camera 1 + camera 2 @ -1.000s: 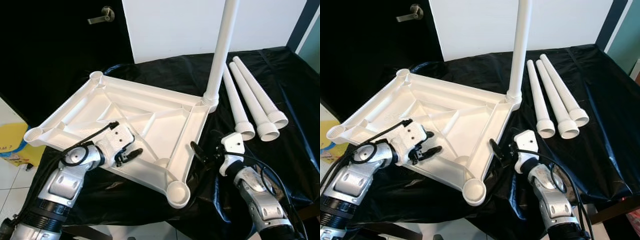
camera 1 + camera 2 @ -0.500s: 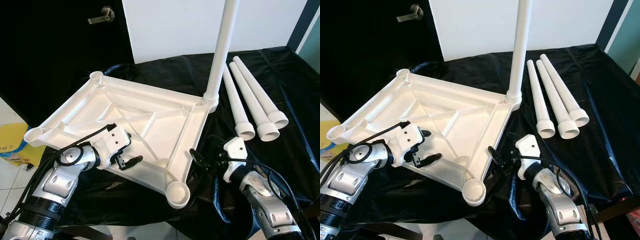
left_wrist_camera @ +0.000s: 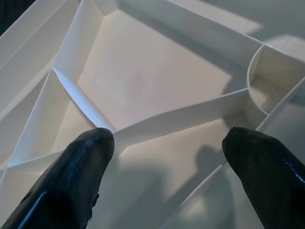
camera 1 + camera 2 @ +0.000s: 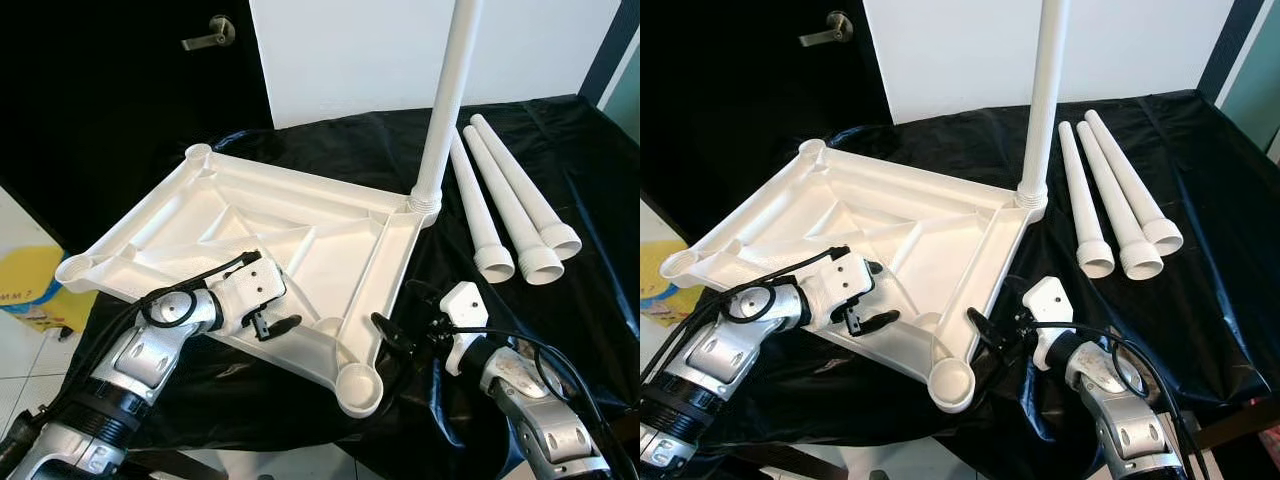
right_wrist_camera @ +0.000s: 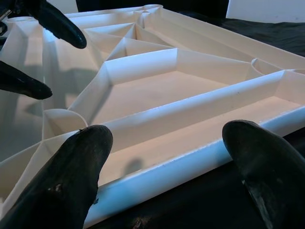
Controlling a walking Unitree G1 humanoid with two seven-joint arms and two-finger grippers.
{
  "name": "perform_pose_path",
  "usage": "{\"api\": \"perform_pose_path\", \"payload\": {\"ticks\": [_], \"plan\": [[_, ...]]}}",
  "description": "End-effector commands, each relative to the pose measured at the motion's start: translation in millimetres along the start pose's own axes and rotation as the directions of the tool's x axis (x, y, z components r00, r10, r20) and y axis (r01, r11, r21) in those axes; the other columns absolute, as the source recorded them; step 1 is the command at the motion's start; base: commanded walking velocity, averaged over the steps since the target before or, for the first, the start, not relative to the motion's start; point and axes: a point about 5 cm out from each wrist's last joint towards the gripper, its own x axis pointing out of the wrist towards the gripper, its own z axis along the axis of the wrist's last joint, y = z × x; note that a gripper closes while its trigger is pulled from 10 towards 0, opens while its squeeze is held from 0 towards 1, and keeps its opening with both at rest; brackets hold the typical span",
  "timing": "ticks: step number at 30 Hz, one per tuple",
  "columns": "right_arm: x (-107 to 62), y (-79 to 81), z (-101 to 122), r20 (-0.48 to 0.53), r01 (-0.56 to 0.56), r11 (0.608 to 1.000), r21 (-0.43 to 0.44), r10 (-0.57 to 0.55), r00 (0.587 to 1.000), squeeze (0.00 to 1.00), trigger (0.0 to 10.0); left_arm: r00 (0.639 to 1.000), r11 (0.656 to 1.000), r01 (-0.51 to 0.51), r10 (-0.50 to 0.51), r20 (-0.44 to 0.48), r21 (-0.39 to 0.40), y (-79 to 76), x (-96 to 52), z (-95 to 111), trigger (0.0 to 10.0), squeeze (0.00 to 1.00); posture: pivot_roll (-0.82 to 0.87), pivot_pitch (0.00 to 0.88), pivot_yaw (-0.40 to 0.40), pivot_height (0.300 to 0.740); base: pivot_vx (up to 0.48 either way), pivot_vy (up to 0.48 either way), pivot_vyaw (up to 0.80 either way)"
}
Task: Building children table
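Both arms have eased back slightly; the left gripper [image 4: 268, 322] and right gripper [image 4: 392, 335] stand released beside the upturned white ribbed plastic tabletop [image 4: 300, 230] on black sheeting [image 4: 600, 200]. One white tube leg [image 4: 446, 90] is fitted; three loose white legs [image 4: 505, 200] remain.

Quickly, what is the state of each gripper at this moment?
Left gripper: open, holding nothing, over the white ribbed plastic tabletop.
Right gripper: open, holding nothing, at the tabletop's edge.

The white plastic tabletop [image 4: 300, 250] lies upside down on a black-covered surface, its ribbed underside facing up, with round sockets at the corners. One white leg [image 4: 447, 100] stands upright in the far right corner socket. Three more white legs [image 4: 505, 200] lie side by side just right of it, flared open ends toward the robot.
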Motion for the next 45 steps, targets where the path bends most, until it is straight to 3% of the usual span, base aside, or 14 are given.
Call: {"api": "perform_pose_path", "payload": {"ticks": [1, 2, 4, 8, 11, 13, 16, 20, 26, 28, 32, 34, 45], "plan": [[-3.3, 1.5, -2, -0.017, 0.001, 1.0, 0.006, -0.001, 1.0, 0.0, 10.0, 0.976, 0.974, 0.218, -0.219, -0.003, -0.056, -16.0, 0.9, -7, 10.0, 0.0, -0.16, 0.035, 0.087, 0.74, 0.0, 0.0, 0.0], [-3.3, 1.5, -2, -0.017, 0.001, 1.0, 0.006, -0.001, 1.0, 0.0, 10.0, 0.976, 0.974, 0.218, -0.219, -0.003, -0.056, -16.0, 0.9, -7, 10.0, 0.0, -0.16, 0.035, 0.087, 0.74, 0.0, 0.0, 0.0], [-6.3, 0.5, -3, -0.021, 0.016, 1.0, 0.007, -0.016, 1.0, 0.0, 10.0, 0.983, 0.98, 0.17, -0.161, 0.092, -0.099, -5.0, -8.7, 4, 10.0, 0.0, -0.16, 0.037, 0.091, 0.74, 0.0, 0.0, 0.0], [-7.8, 2.1, -4, -0.026, 0.017, 1.0, 0.009, -0.017, 1.0, 0.0, 10.0, 0.98, 0.979, 0.158, -0.139, 0.145, -0.126, -1.6, -14.9, 9, 10.0, 0.0, -0.17, 0.038, 0.094, 0.74, 0.0, 0.0, 0.0], [-9.2, 4.3, -5, -0.032, 0.016, 1.0, 0.018, -0.015, 0.999, 0.0, 10.0, 0.968, 0.973, 0.186, -0.159, 0.193, -0.134, -6.4, -19.4, 14, 10.0, 0.0, -0.17, 0.036, 0.094, 0.74, 0.0, 0.0, 0.0], [-9.7, 4.3, -6, -0.035, 0.016, 1.0, 0.019, -0.015, 0.999, 0.0, 10.0, 0.949, 0.96, 0.25, -0.217, 0.229, -0.127, -18.4, -20.5, 20, 10.0, 0.0, -0.16, 0.036, 0.093, 0.74, 0.0, 0.0, 0.0], [-9.7, 3.6, -6, -0.036, 0.016, 1.0, 0.018, -0.015, 0.999, 0.0, 10.0, 0.941, 0.953, 0.276, -0.243, 0.234, -0.123, -23.7, -20.1, 21, 10.0, 0.0, -0.16, 0.034, 0.089, 0.74, 0.0, 0.0, 0.0], [-7.1, -0.8, -4, -0.035, 0.016, 1.0, 0.007, -0.016, 0.999, 0.0, 10.0, 0.955, 0.951, 0.288, -0.276, 0.113, -0.111, -30.8, -6.9, 5, 10.0, 0.0, -0.16, 0.03, 0.086, 0.74, 0.0, 0.0, 0.0], [-6.5, -0.9, -4, -0.034, 0.016, 1.0, 0.004, -0.016, 0.999, 0.0, 10.0, 0.967, 0.959, 0.252, -0.246, 0.063, -0.13, -26.8, -2.7, -1, 10.0, 0.0, -0.16, 0.029, 0.087, 0.74, 0.0, 0.0, 0.0], [-6.1, 0.0, -3, -0.035, 0.016, 1.0, 0.003, -0.016, 0.999, 0.0, 10.0, 0.984, 0.975, 0.154, -0.165, -0.059, -0.159, -16.9, 4.1, -16, 10.0, 0.0, -0.16, 0.025, 0.092, 0.74, 0.0, 0.0, 0.0], [-6.1, 0.0, -3, -0.035, 0.016, 1.0, 0.003, -0.016, 0.999, 0.0, 10.0, 0.984, 0.975, 0.154, -0.165, -0.059, -0.159, -16.9, 4.1, -16, 10.0, 0.0, -0.16, 0.025, 0.092, 0.74, 0.0, 0.0, 0.0], [-5.9, 0.8, -4, -0.037, 0.02, 1.0, 0.001, -0.02, 0.999, 0.0, 10.0, 0.979, 0.985, 0.075, -0.102, -0.176, -0.154, -8.0, 7.3, -29, 10.0, 0.0, -0.17, 0.022, 0.095, 0.74, 0.0, 0.0, 0.0], [-5.1, -0.6, -4, -0.04, 0.026, 1.0, -0.006, -0.027, 0.999, 0.0, 10.0, 0.961, 0.988, 0.044, -0.083, -0.263, -0.149, -1.7, 9.3, -40, 10.0, 0.0, -0.17, 0.014, 0.102, 0.74, 0.0, 0.0, 0.0]]}}
